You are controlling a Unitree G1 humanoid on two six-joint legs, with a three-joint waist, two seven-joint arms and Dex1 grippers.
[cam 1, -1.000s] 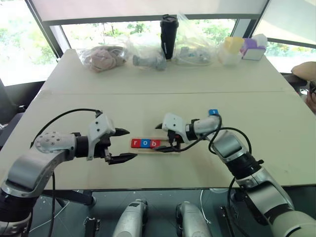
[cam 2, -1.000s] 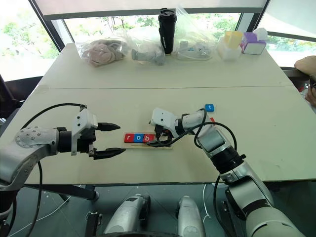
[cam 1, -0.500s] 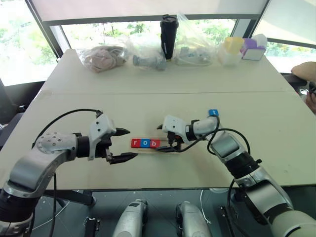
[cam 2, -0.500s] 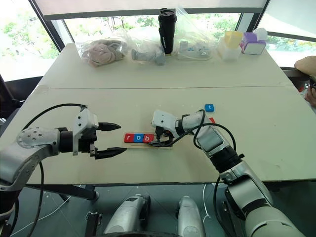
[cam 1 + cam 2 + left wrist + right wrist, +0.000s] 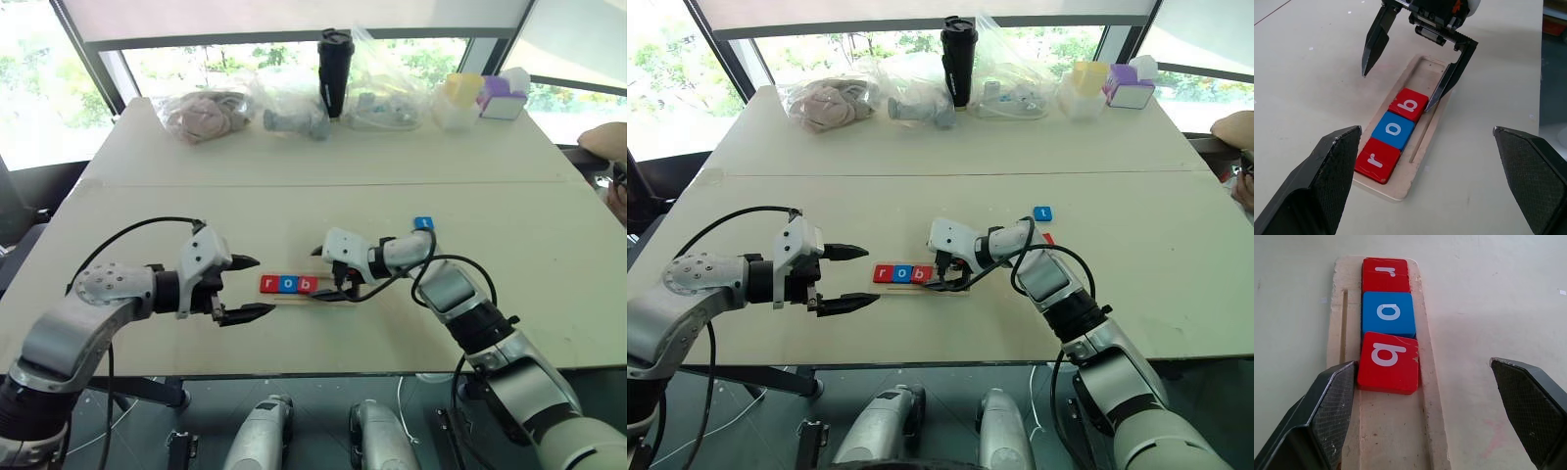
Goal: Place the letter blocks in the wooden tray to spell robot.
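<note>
The wooden tray (image 5: 1427, 73) lies near the table's front middle. Three letter blocks fill its left part: red r (image 5: 269, 284), blue o (image 5: 287, 284), red b (image 5: 306, 285). The tray's right part is bare. A blue t block (image 5: 423, 223) lies on the table further back on the right, and a red block (image 5: 1048, 237) peeks out behind my right arm. My right gripper (image 5: 316, 275) is open, its jaws straddling the tray just right of the b block, nothing between them. My left gripper (image 5: 265, 285) hovers open just left of the tray, holding nothing.
Along the table's far edge stand clear plastic bags (image 5: 206, 113), a black bottle (image 5: 334, 70), a yellow box (image 5: 460, 98) and a purple box (image 5: 505, 96). Part of a person (image 5: 607, 142) shows at the right edge. Bare tabletop (image 5: 147, 206) surrounds the tray.
</note>
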